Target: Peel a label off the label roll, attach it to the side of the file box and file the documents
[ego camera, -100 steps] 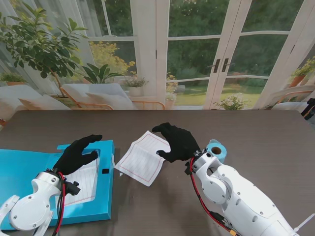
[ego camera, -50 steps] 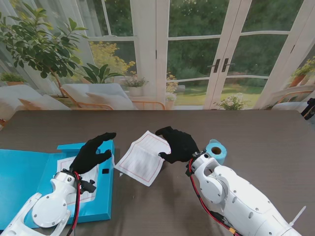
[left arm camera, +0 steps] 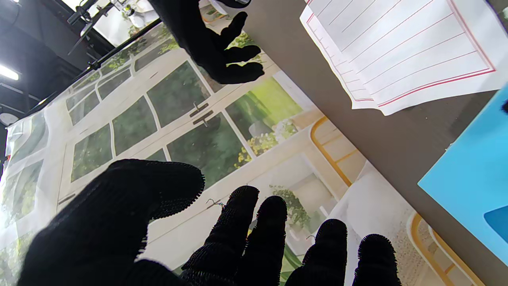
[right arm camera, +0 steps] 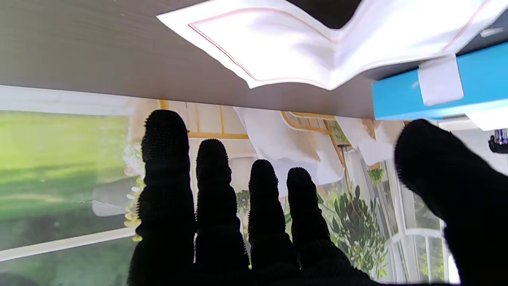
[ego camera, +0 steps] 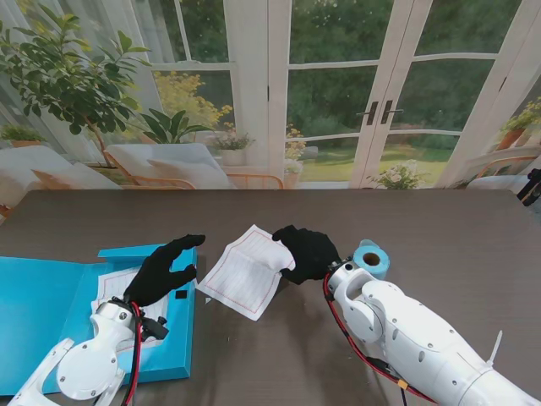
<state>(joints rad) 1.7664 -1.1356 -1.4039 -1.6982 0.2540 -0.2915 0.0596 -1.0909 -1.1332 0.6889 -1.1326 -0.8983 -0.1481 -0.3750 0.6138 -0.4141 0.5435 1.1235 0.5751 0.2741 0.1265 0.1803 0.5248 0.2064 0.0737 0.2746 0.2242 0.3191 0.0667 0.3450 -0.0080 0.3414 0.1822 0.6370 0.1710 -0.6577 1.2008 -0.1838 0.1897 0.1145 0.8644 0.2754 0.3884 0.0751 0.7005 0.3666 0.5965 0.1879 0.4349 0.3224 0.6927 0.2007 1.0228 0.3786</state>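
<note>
The open blue file box (ego camera: 51,313) lies at my left with a lined sheet (ego camera: 114,288) inside. A white label (right arm camera: 440,85) is stuck on the box's side (right arm camera: 401,99). My left hand (ego camera: 165,271) hovers open over the box's right edge, fingers spread toward the loose documents (ego camera: 243,275). Those sheets lie mid-table, slightly buckled (right arm camera: 278,43). My right hand (ego camera: 308,252) is part open over their right corner, with nothing between the thumb and the fingers (right arm camera: 214,190). The blue label roll (ego camera: 370,258) stands just right of that hand.
The dark table (ego camera: 439,228) stretches to my right and away from me. A printed backdrop of windows and plants stands along its far edge. The right hand (left arm camera: 214,43) also shows in the left wrist view, beyond the sheets (left arm camera: 401,51).
My left hand has moved right, across the box toward the loose sheets. My right hand has lowered over the sheets' right corner.
</note>
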